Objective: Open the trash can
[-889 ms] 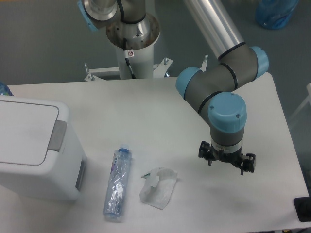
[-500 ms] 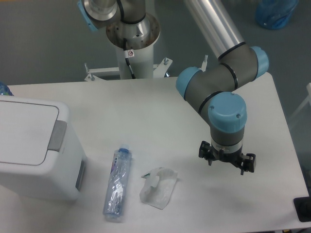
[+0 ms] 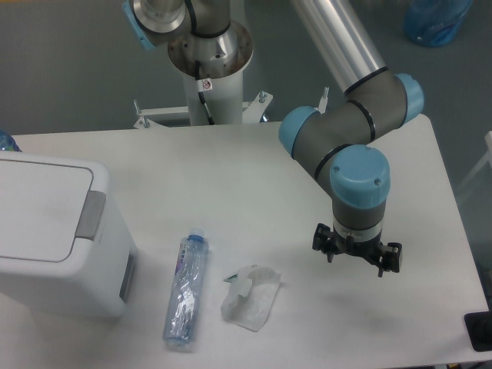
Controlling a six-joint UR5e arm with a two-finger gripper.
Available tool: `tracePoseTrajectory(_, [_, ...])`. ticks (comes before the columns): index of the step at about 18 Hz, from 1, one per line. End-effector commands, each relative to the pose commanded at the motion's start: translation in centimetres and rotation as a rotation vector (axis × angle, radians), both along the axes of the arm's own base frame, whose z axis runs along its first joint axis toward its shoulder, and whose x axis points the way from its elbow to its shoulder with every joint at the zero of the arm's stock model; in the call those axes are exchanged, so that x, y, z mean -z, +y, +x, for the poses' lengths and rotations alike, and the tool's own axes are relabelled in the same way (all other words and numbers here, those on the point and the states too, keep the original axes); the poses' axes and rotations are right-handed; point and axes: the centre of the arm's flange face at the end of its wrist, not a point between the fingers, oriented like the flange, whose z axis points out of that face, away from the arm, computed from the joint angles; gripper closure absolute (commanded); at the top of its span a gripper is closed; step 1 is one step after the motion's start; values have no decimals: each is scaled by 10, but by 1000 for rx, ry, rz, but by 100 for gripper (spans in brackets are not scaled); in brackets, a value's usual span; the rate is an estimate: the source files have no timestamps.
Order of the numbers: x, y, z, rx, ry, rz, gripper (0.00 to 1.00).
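The trash can [image 3: 54, 238] is a large white boxy bin at the table's left edge. Its flat lid is down and the grey push tab [image 3: 91, 214] sits at the lid's right edge. My gripper [image 3: 357, 252] hangs straight down over the right part of the table, far to the right of the can. Its black fingers show below the blue wrist cap, spread apart, so it is open. Nothing shows in it.
A crushed clear plastic bottle with a blue cap [image 3: 186, 289] lies right of the can. A crumpled clear plastic wrapper [image 3: 250, 296] lies beside it. The robot base column [image 3: 207, 69] stands behind the table. A black object [image 3: 480, 330] is at the lower right corner.
The gripper has edged very slightly to the left. Nothing else has moved.
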Motion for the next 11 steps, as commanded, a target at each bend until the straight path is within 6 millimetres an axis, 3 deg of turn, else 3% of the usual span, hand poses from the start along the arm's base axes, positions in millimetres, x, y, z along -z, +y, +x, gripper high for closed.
tracePoseTrajectory(5, [-37, 12, 20, -266, -108, 222, 0])
tracePoseTrajectory(11, [-108, 45, 95, -322, -148, 367, 0])
